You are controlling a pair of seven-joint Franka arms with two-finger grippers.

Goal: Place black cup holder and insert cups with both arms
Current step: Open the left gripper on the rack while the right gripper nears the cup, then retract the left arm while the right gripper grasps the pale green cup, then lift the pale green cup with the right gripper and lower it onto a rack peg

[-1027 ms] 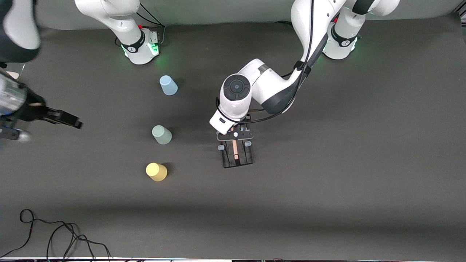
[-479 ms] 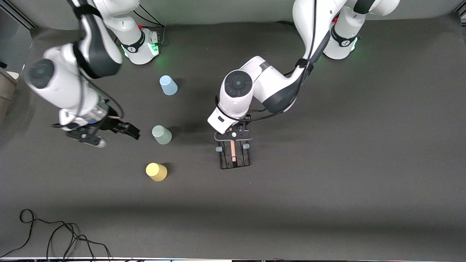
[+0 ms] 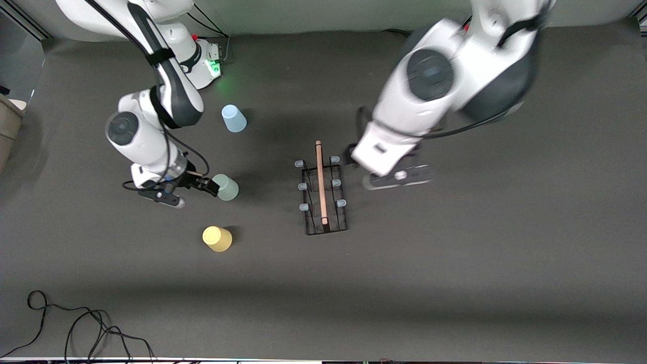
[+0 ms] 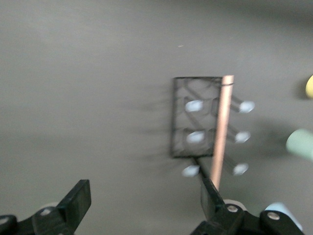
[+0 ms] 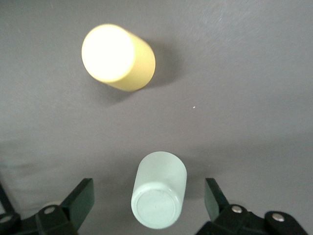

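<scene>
Black cup holder (image 3: 323, 194) stands freed — both grippers (image 3: 399, 177) (image 3: 172, 192) agape.

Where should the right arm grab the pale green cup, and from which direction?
Grip the pale green cup across its tapered side wall, coming straight down from above. It stands upside down on the table, closed base up, so there is no open rim to pinch. The right gripper hangs over it, jaws open on either side of the cup.
</scene>
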